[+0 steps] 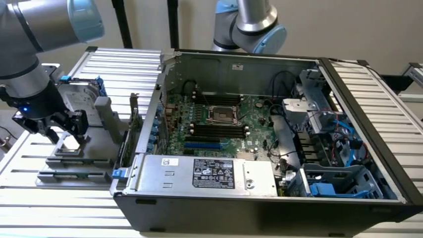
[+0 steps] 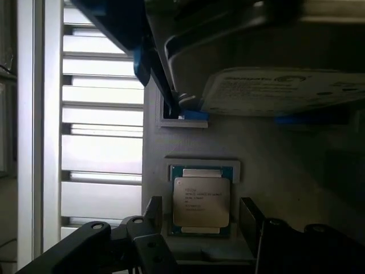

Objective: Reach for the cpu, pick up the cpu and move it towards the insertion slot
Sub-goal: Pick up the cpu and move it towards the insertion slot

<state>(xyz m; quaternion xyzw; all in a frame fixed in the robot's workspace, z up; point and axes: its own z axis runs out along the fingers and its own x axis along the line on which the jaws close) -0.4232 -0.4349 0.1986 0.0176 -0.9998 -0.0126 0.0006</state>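
Note:
The cpu [image 2: 201, 201] is a small square chip with a silvery top and printed text. It lies flat in a recess of a grey holder [image 2: 268, 165]. My gripper [image 2: 201, 216] is open just above it, with one dark finger [image 2: 153, 209] on each side of the chip and a gap to both. In the exterior view the gripper [image 1: 64, 135] hangs over the cpu [image 1: 68, 144] at the exterior view's left, outside the computer case. The insertion slot [image 1: 221, 115], a silver-framed square socket with a dark centre, sits on the motherboard inside the open case.
An upright silver hard drive [image 1: 78, 101] in a blue frame stands just behind the gripper on the same grey holder [image 1: 73, 166]. The case wall [image 1: 142, 134] rises between holder and motherboard. Black memory slots [image 1: 217, 130] flank the socket. A second arm [image 1: 248, 25] stands behind the case.

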